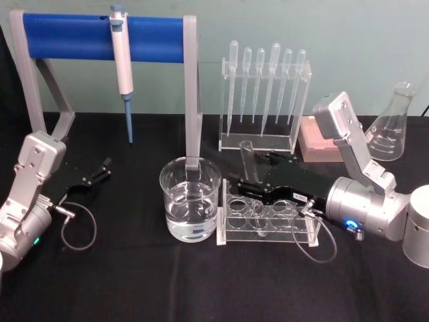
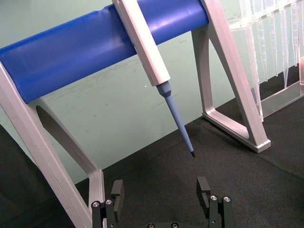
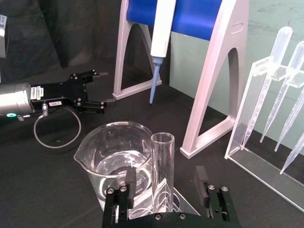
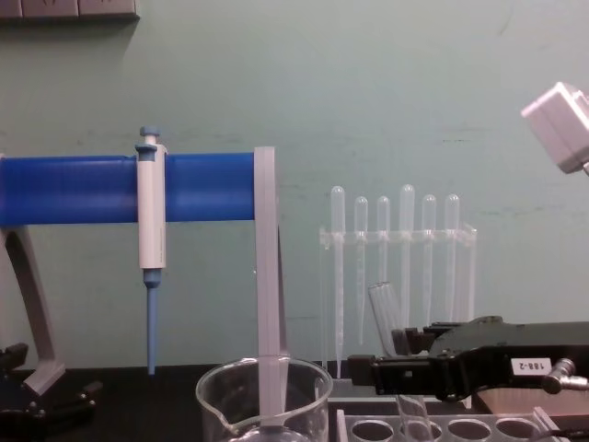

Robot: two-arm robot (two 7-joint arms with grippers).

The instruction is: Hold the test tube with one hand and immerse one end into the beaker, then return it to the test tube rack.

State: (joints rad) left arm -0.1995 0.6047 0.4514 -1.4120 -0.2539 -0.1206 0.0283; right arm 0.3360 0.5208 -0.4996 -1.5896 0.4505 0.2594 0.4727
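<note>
Plainly the beaker [image 1: 190,176] holds water [image 1: 191,220], right tool [image 3: 164,178] open around the racked test tube [image 1: 247,157] (left tool [image 2: 160,187] idle, open).

Silver cylindrical wrists [image 1: 365,208], pale grey boxy upper links [image 1: 342,124], black blocky left gripper [image 1: 102,169] and right gripper [image 1: 249,186], white "188-2" label [image 4: 529,366] on the right, thin grey looped cables [image 1: 77,231], silver screw heads [image 3: 211,188], green left and blue right status lights [image 1: 348,224].

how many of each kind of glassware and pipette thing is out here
test tube: 1
beaker: 1
conical flask: 1
plastic pipettes: 6
pipettor: 1
total: 10
</note>
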